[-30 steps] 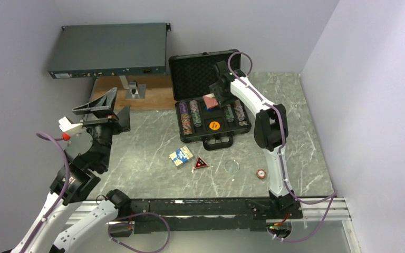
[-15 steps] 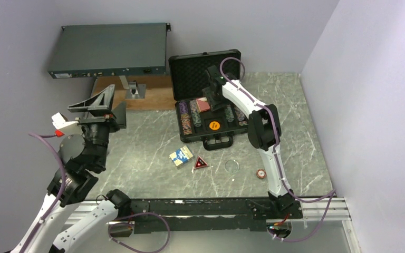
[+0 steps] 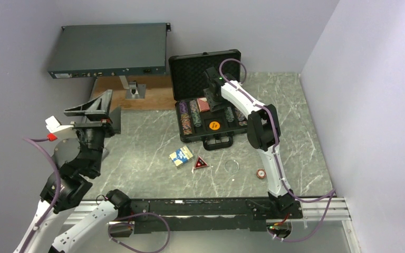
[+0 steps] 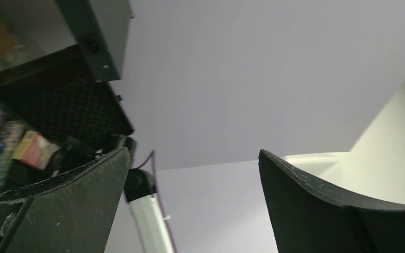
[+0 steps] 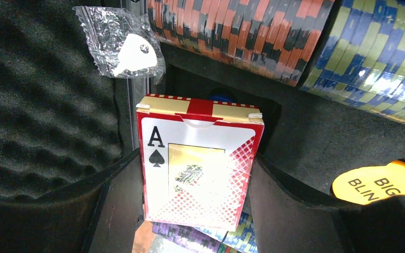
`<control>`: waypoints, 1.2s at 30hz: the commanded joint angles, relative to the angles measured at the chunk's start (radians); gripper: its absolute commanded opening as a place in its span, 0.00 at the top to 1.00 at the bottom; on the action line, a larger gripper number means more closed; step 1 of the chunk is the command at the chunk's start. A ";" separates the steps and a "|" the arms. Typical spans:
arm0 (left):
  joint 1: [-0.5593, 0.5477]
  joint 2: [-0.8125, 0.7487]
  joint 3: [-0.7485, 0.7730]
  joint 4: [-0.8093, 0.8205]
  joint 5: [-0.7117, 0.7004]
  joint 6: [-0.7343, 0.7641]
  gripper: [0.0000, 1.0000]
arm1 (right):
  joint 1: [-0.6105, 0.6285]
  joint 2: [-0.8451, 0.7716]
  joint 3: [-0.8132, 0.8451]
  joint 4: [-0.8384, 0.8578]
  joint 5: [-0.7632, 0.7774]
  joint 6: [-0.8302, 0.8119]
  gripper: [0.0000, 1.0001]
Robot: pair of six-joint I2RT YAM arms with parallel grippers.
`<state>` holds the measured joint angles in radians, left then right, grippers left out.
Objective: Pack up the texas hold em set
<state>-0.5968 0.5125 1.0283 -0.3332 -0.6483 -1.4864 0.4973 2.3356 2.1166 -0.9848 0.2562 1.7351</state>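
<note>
The black briefcase (image 3: 192, 79) lies open at the back of the table, with striped chip rows (image 3: 190, 117) and an orange button (image 3: 214, 125) in its foam. My right gripper (image 3: 206, 101) hovers over its tray, shut on a red card deck (image 5: 200, 158) showing the ace of spades. Beneath it are chip rows (image 5: 253, 31), a small plastic bag (image 5: 126, 50) and the orange button (image 5: 379, 182). A blue card deck (image 3: 181, 156), a red triangle (image 3: 200, 163), a clear disc (image 3: 232, 166) and a round button (image 3: 261, 173) lie on the table. My left gripper (image 3: 99, 113) is raised at the left, open and empty (image 4: 192, 174).
A large flat grey electronics box (image 3: 111, 50) stands at the back left. Below it a wooden board (image 3: 153, 97) carries a metal bracket (image 3: 132, 89). Walls close in on the left, back and right.
My right gripper has carried the red deck slightly leftward over the case's tray. The left arm has shifted slightly left.
</note>
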 commanded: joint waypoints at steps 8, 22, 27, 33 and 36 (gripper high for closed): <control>0.004 -0.105 -0.004 -0.573 0.042 0.079 0.00 | -0.016 -0.003 0.029 -0.200 0.121 -0.007 1.00; 0.004 -0.232 -0.014 -0.848 0.004 0.102 0.00 | -0.030 0.025 0.024 -0.277 0.108 0.015 1.00; 0.004 -0.251 0.007 -0.883 -0.002 0.101 0.00 | -0.029 0.006 0.006 -0.270 0.103 0.008 0.53; 0.005 -0.267 0.016 -0.927 0.005 0.096 0.00 | -0.028 -0.036 0.024 -0.262 0.099 -0.017 0.39; 0.004 -0.275 0.012 -0.939 0.005 0.122 0.00 | -0.029 -0.052 0.042 -0.276 0.100 -0.034 0.27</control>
<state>-0.5968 0.2516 1.0206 -1.2327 -0.6338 -1.3991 0.4908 2.3421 2.1460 -1.0492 0.3088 1.7573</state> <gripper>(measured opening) 0.996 0.699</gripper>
